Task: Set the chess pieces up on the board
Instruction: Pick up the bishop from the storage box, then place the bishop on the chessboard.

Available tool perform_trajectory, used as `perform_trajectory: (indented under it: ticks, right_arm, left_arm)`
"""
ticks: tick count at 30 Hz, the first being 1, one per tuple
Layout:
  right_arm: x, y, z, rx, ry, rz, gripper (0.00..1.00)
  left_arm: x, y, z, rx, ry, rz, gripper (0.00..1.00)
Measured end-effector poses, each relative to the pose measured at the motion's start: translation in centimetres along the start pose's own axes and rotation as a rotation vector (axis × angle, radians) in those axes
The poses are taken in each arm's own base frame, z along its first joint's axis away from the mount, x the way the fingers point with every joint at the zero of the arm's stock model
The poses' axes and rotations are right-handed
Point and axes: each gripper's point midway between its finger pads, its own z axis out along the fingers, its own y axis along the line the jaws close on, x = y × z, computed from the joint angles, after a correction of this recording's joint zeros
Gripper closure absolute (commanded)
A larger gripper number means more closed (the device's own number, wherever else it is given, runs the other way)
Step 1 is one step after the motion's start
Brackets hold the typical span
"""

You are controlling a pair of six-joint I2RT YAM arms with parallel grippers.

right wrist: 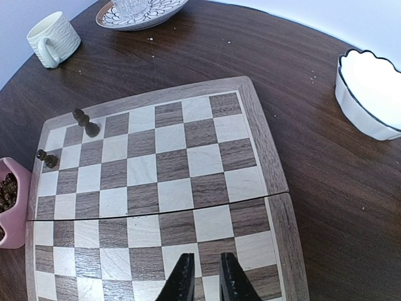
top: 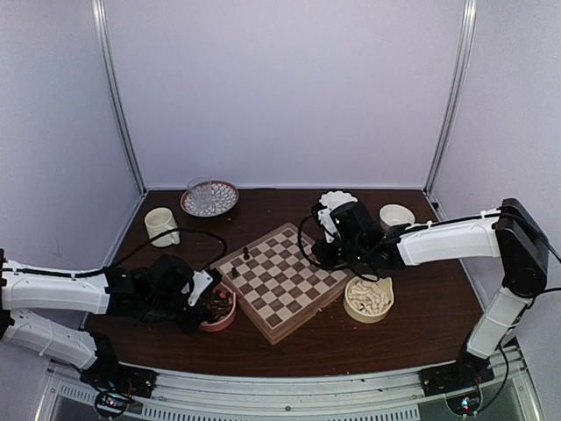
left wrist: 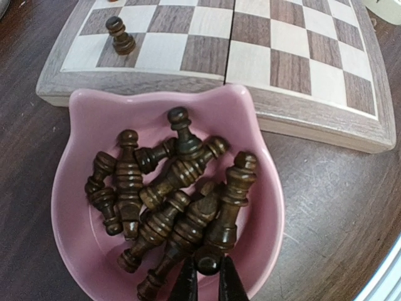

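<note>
Dark brown chess piece (left wrist: 229, 204) lying in the pink bowl (left wrist: 78, 125) is pinched at its head by the left hand (left wrist: 207, 266), head pointing toward the gripper.

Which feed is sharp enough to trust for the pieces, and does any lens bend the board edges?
Left wrist: sharp, evenly lit on the dark pieces in the pink bowl; board edge slightly bowed. Right wrist: sharp, board edges curve strongly, white bowl washed out. Top external: soft, flat light; standing pieces are specks.
</note>
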Motion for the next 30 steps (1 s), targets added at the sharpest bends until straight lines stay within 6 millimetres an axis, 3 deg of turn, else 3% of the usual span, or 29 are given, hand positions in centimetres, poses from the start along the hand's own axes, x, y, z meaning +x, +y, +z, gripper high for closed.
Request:
perform_trajectory:
  ticks: [6,11,15,27,30]
  right_arm:
    - [0.0,-0.1,0.0,0.006,-0.002,-0.001,0.84]
    - [0.0,-0.1,0.0,0.008,-0.002,-0.001,0.84]
    - [0.0,-0.1,0.0,0.008,-0.002,-0.001,0.84]
    - [0.2,-0.2,0.0,0.007,-0.001,-0.003,0.84]
    - [0.4,-0.3,-0.2,0.007,0.0,-0.007,0.84]
  left_arm:
    - [-1.0,0.0,-1.0,0.001,-0.053,-0.005,1.0]
    - [-3.3,0.6,-4.0,-0.019,-0.198,-0.022,1.0]
    - [-3.9,1.1,-6.0,-0.028,-0.292,-0.035,1.0]
    - [-4.3,1.6,-6.2,-0.056,-0.314,-0.051,0.99]
    - [-5.2,1.4,-5.7,-0.059,-0.289,-0.055,0.99]
